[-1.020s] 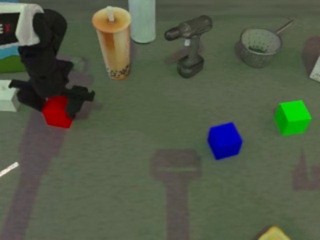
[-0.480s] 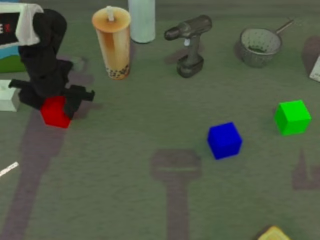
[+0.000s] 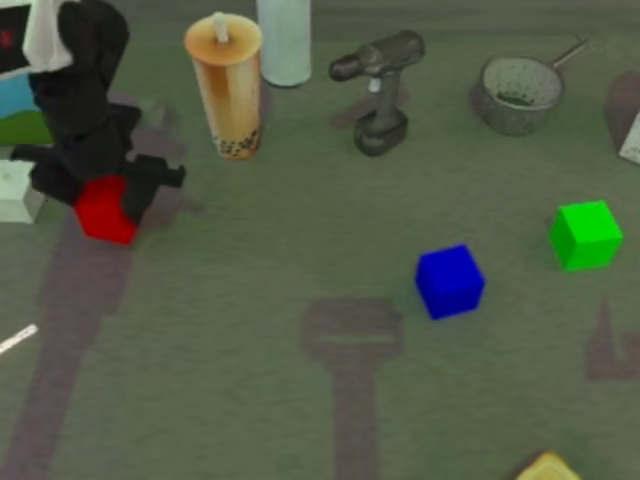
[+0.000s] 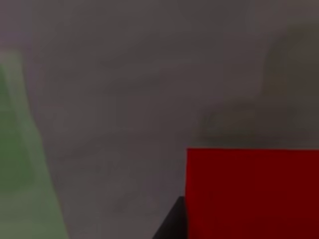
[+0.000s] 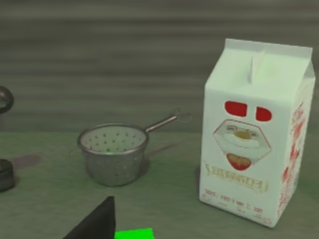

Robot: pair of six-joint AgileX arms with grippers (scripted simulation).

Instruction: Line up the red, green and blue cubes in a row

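The red cube [image 3: 103, 212] is at the far left of the table, held between the black fingers of my left gripper [image 3: 100, 195], which is shut on it. In the left wrist view the red cube [image 4: 251, 194] fills the lower corner, with a dark finger [image 4: 172, 224] against its side. The blue cube [image 3: 449, 281] rests on the table right of centre. The green cube [image 3: 585, 235] lies further right. My right arm is outside the top view; the right wrist view shows a dark piece of the right gripper [image 5: 97, 221] beside the green cube [image 5: 133, 234].
Along the back stand a bubble tea cup [image 3: 225, 85], a white bottle [image 3: 285, 40], a drill [image 3: 380, 90] and a metal strainer [image 3: 520, 95]. A milk carton [image 5: 254, 129] stands at the right edge. An off-white block [image 3: 15, 190] sits beside the left gripper. A yellow block [image 3: 548, 468] is at the front.
My left gripper, with the red cube in it, has shifted slightly left and toward the back of the table. The blue and green cubes have not moved.
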